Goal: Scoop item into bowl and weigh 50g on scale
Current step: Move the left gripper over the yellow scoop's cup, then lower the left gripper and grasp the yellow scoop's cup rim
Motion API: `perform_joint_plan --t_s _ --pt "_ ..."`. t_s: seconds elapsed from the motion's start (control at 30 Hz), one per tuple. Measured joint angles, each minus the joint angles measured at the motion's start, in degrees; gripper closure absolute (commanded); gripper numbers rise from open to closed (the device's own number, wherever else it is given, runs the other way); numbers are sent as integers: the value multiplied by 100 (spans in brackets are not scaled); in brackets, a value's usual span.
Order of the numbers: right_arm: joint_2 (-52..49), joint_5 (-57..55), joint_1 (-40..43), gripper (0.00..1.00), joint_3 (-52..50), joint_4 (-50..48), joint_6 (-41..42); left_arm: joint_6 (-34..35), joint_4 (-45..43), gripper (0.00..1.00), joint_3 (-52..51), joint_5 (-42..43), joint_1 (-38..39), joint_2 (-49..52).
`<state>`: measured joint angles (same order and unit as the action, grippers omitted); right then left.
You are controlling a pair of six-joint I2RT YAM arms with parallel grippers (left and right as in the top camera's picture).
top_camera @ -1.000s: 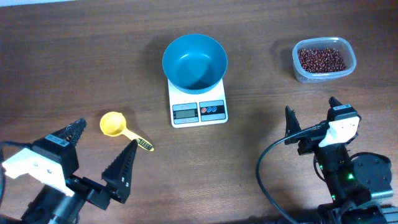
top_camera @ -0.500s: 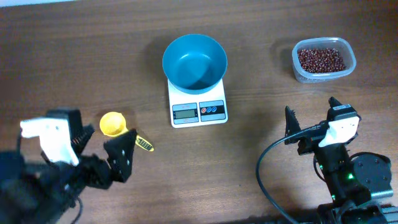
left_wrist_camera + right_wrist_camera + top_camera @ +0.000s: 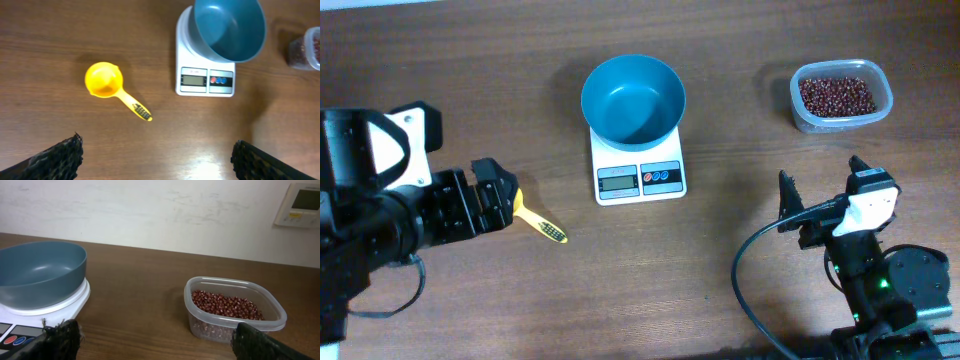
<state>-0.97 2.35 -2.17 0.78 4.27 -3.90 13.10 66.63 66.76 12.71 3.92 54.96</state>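
Both sets of jaws are held wide apart, empty. The left gripper (image 3: 156,142) is poised over the yellow scoop (image 3: 105,80), likely so that its handle can be gripped. The right gripper (image 3: 820,172) is parked near the beans (image 3: 836,95), which are kept in the clear tub (image 3: 796,106). The bowl (image 3: 633,98) is set empty on the scale (image 3: 640,180) for weighing.

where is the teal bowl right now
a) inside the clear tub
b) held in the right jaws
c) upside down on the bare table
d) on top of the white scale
D: the teal bowl sits upright on the white scale.
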Motion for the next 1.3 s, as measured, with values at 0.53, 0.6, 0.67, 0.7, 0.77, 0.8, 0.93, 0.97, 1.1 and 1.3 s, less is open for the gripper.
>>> perform_joint_plan --t_s 0.53,0.6,0.67,0.7,0.77,0.8,0.93,0.97,1.1,1.3 --pt "0 0 0 1 0 0 0 3016 129 1 22 -1029 -11 1926" --pt "0 0 2 1 0 0 2 3252 136 1 22 -1069 -11 2131" --pt "0 0 2 1 0 0 0 3508 133 1 22 -1126 -11 2291" --pt "0 0 2 1 0 0 -2 3580 136 1 22 -1174 -9 2319" --pt "0 0 2 1 0 -2 0 3687 136 1 22 -1366 -11 2347" --pt "0 0 0 1 0 0 0 3716 133 1 22 -1436 -11 2347" --pt "0 0 2 1 0 -2 0 3860 129 1 22 -1891 -11 2347" --pt "0 0 2 1 0 0 2 3893 120 1 22 -1932 -11 2347" --pt "0 -2 2 1 0 0 0 3928 -197 2 22 -2076 -11 2347" --pt "0 0 0 1 0 0 0 4162 -498 1 -304 -2116 -11 2396"
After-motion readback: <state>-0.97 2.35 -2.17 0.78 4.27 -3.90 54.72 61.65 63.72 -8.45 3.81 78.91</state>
